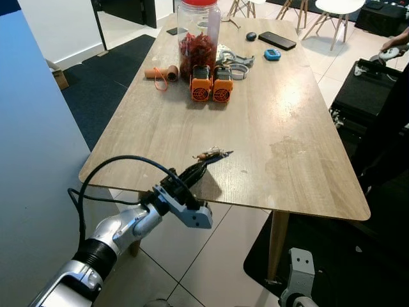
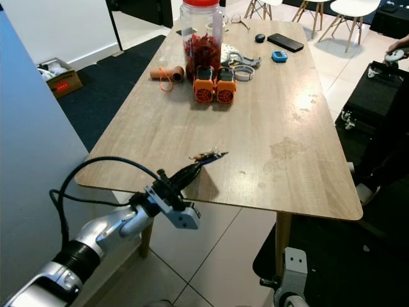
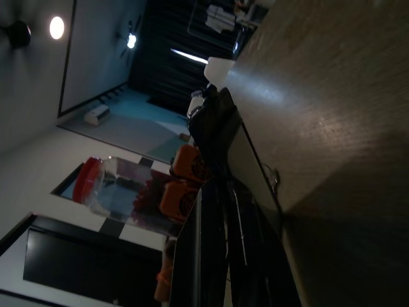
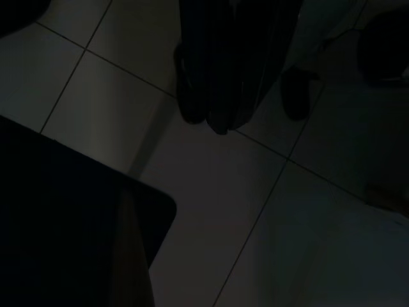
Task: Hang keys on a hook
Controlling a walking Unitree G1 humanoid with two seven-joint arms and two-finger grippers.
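Left gripper [image 1: 203,165]: reaches over the near edge of the table [image 1: 300,128], its two black fingers pressed close together, tips pinching the keys.
Keys [image 1: 211,154]: a small bunch held up above the wood near the near-left corner, at about 1 o'clock from the fingertips, gripped by them.
Long axis: the bunch runs from 8 to 2 o'clock, nearly in line with the fingers.
Nearer arm: the left, by far.
Right gripper [image 4: 217,96]: hangs idle over the tiled floor, fingers close together.
Hook: none to be made out.
Farther out: orange devices [image 1: 211,84] and jar [image 1: 199,35], well apart at 12 o'clock.
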